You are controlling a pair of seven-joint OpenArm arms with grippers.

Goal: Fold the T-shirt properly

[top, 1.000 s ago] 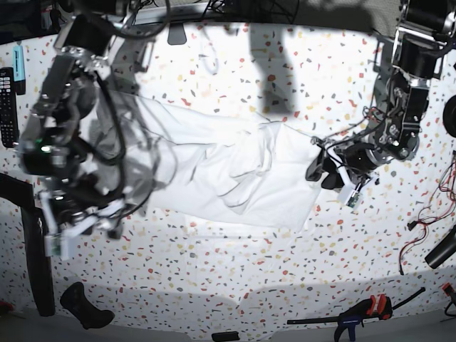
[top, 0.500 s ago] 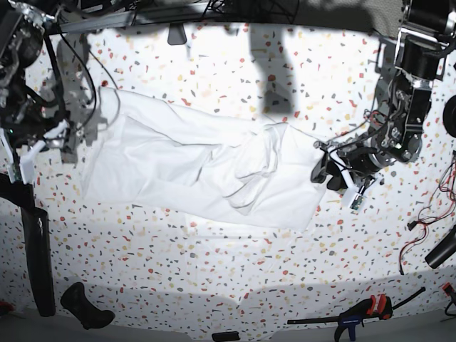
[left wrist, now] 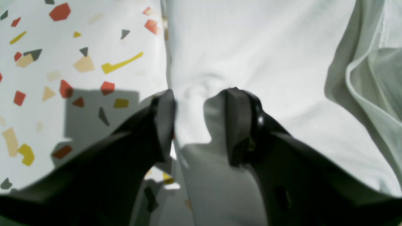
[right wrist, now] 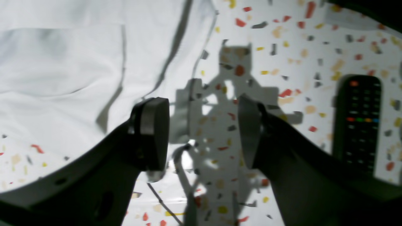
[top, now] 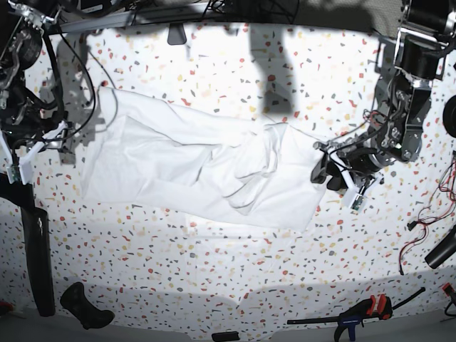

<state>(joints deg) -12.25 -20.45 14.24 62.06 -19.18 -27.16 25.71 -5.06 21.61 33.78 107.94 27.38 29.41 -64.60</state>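
In the left wrist view the left gripper stands with its two dark jaws parted, a gap of cloth showing between them. The jaws straddle the edge of the T-shirt: the inner jaw lies over the white cloth, the outer one sits right at the hem line where cloth meets the speckled tabletop. Whether the tips press into the fabric or merely hover above it cannot be told. Just beyond the tips the cloth is puckered into a small wrinkle, and farther off, to the inner side, a folded layer with a stitched seam lies on top.

In the right wrist view the right gripper has its jaws spread wide with nothing between them, only bare terrazzo and the gripper's own shadow. The shirt lies off to one side of the jaws and beyond them, its edge near the left-hand finger as that view shows it but apart from it. On the other side, past the other finger, a black remote control rests on the table.

From the base view the shirt is spread across the middle of the table, bunched in wrinkles toward the left gripper, which sits at its corner; the right gripper is just beside the opposite end
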